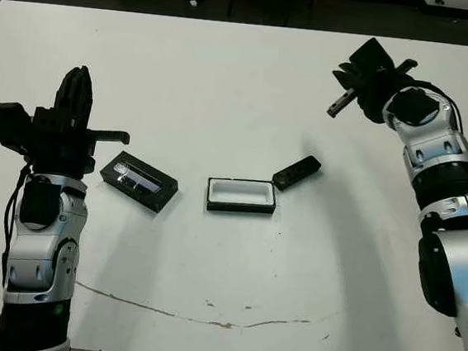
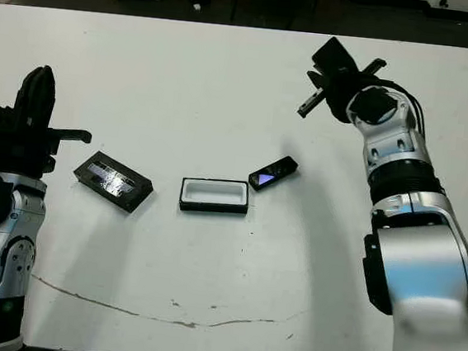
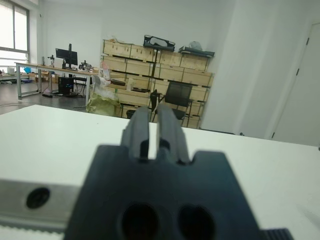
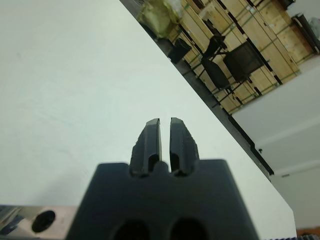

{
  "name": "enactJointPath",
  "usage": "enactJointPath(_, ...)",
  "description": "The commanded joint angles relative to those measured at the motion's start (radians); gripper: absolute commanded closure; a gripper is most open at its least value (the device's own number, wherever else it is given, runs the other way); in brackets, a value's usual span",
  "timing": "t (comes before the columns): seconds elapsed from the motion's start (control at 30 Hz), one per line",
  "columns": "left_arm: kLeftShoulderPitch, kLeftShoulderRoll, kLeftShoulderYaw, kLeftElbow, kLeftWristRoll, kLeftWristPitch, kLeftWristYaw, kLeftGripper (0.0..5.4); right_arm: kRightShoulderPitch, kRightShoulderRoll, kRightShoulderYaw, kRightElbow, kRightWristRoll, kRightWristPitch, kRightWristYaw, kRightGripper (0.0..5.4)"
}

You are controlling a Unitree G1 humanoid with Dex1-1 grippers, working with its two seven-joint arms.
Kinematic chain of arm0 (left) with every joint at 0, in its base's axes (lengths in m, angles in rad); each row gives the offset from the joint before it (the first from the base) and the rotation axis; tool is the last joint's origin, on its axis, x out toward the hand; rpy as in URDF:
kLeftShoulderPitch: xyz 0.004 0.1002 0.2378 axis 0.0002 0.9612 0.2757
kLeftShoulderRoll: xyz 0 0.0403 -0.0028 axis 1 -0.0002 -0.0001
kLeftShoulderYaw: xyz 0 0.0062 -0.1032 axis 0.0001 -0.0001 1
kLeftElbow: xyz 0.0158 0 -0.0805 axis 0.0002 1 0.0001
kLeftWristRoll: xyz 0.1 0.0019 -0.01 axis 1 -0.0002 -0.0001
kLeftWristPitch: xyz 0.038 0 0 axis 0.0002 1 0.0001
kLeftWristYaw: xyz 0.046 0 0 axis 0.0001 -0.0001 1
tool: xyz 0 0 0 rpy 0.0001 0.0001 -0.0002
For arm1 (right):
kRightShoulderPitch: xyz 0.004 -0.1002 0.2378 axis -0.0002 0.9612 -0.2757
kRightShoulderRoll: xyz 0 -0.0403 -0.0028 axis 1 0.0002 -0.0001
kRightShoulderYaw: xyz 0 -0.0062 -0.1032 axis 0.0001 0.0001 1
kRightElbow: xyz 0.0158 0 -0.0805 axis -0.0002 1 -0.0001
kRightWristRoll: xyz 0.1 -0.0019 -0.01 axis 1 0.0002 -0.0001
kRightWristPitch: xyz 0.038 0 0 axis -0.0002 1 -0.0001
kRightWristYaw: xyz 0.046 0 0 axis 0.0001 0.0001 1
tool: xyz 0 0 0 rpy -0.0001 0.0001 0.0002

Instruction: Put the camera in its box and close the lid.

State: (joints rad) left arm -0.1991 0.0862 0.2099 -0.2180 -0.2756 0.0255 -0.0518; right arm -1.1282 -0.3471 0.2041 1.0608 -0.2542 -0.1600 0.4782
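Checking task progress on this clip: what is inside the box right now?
The box holds nothing but its white lining, open to view. The camera lies on the table at its right end, the lid apart on its left.

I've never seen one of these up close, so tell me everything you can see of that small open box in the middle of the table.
The box is a small black rectangular tray with a white lining, open and empty. It lies flat on the white table. The camera lies at its right end, maybe touching a corner. The lid lies apart on its left. Neither gripper is near.
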Motion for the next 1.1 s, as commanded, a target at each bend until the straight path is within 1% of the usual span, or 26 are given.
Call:
enactJointPath(0.03, 0.014, 0.006, 0.0, 0.006, 0.01, 0.012, 0.002, 5.38, 0.03, 0.006, 0.027, -0.002, -0.023, -0.018, 0.021, 5.4)
enactJointPath(0.2, 0.015, 0.008, -0.001, 0.011, 0.015, 0.009, 0.0, 5.38, 0.045, 0.006, 0.055, 0.004, -0.042, -0.033, 0.054, 5.4)
enactJointPath(0.43, 0.017, 0.004, -0.002, 0.013, 0.02, 0.001, -0.003, 5.38, 0.058, 0.001, 0.08, -0.019, -0.046, -0.024, 0.142, 5.4)
enactJointPath(0.57, 0.017, 0.001, -0.002, 0.013, 0.019, 0.005, 0.001, 5.38, 0.057, -0.001, 0.093, -0.02, -0.042, -0.003, 0.224, 5.4)
enactJointPath(0.7, 0.018, 0.001, -0.005, 0.014, 0.023, 0.006, 0.002, 5.38, 0.065, -0.005, 0.125, -0.025, -0.073, -0.006, 0.245, 5.4)
enactJointPath(0.9, 0.02, 0.001, -0.009, 0.015, 0.028, 0.004, 0.001, 5.38, 0.087, -0.001, 0.119, -0.025, -0.057, -0.004, 0.281, 5.4)
enactJointPath(1.1, 0.022, 0.0, -0.011, 0.01, 0.034, 0.011, 0.006, 5.38, 0.109, -0.014, 0.114, -0.067, -0.046, 0.018, 0.336, 5.4)
